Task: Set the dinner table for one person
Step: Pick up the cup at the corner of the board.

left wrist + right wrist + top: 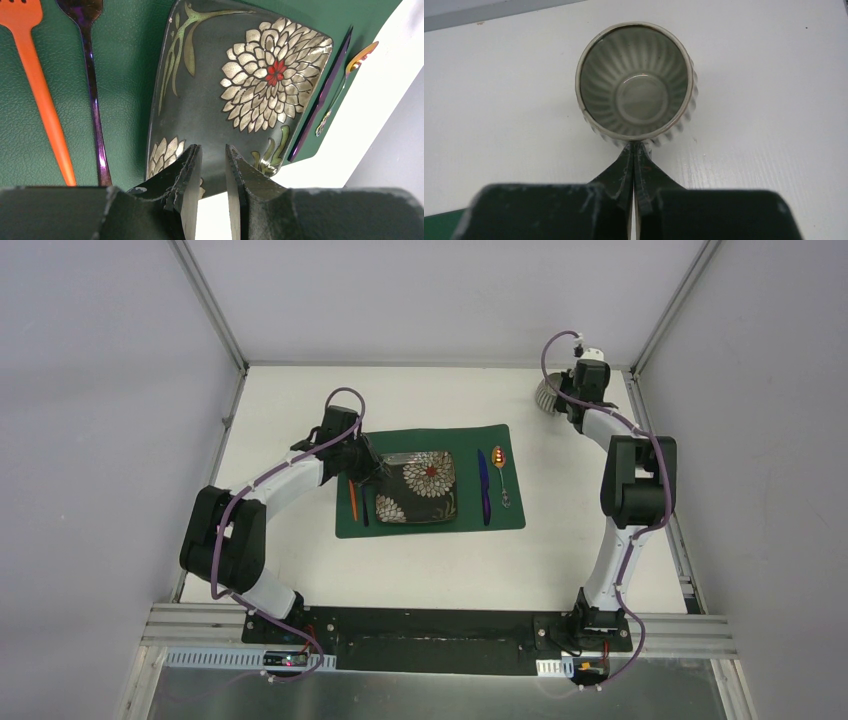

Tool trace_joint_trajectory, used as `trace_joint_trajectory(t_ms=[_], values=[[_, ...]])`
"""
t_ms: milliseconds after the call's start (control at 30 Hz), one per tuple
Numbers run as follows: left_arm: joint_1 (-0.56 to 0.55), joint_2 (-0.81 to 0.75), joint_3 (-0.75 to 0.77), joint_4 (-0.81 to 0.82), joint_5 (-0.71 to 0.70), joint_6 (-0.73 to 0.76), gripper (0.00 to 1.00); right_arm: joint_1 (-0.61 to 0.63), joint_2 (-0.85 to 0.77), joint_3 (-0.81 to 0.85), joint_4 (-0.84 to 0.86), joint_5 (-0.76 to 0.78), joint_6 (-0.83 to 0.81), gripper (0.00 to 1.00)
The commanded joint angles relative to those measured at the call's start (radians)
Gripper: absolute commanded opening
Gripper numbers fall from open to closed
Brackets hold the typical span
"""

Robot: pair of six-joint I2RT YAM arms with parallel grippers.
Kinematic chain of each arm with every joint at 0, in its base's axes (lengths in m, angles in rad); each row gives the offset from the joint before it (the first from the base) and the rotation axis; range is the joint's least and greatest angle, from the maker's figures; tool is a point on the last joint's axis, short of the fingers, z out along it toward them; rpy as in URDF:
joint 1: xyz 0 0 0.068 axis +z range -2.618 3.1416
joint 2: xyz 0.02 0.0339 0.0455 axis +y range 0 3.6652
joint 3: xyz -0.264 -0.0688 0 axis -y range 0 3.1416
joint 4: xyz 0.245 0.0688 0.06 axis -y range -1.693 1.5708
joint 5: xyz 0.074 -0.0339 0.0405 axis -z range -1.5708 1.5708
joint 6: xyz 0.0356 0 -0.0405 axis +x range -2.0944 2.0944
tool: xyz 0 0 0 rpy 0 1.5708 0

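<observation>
A: L gripper [212, 160] first: jaws parted, just a slim gap, nothing between 'em. Tips hang over the near rim of the plate [225, 100].

B: Touching it?

A: Can't tell from the wrist cam. Plate's dark, squarish, w/ a big cream flower, red centre.

B: And the R side?

A: R gripper [634, 147]: jaws closed, fingers pressed flat together, gripping nothing. Tips sit right up against the near outer wall of the cup [634, 82], just under its rim.

B: Cup looks like?

A: Pale, ribbed all round. Wrist cam looks straight down its mouth.

B: OK, widen out.

A: Top cam now. Plate lies on the green placemat [430, 528]. Left of it, orange fork [353, 498] and purple fork [364, 508] lie side by side, both on the mat. Right of it there's a dark blue knife [484, 485], then a spoon [500, 468] w/ a gold-orange bowl, also on the mat.

B: And the dinner table [280, 400]?

A: White, flat, fills the space betw. the frame posts [207, 302], w/ both arm bases at its near edge. Mat's roughly mid-table. Cup's on bare tabletop near the far right corner, well apart from the cutlery.
</observation>
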Motion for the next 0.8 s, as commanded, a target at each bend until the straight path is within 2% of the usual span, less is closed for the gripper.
trace_joint_trajectory(t_ms=[0,33,100,767], values=[[-0.009,-0.012,0.036,0.009,-0.025,0.005,0.25,-0.005,-0.013,0.033,-0.032,-0.032,0.021,0.0],[-0.008,-0.012,0.036,0.008,-0.025,0.005,0.25,-0.005,-0.004,0.042,-0.059,-0.032,0.021,0.0],[-0.008,-0.014,0.034,0.007,-0.025,0.005,0.25,-0.005,0.012,0.064,-0.098,-0.032,0.028,0.13],[-0.01,-0.004,0.035,0.01,-0.026,0.004,0.25,-0.005,0.038,0.059,-0.13,-0.021,0.044,0.32]])
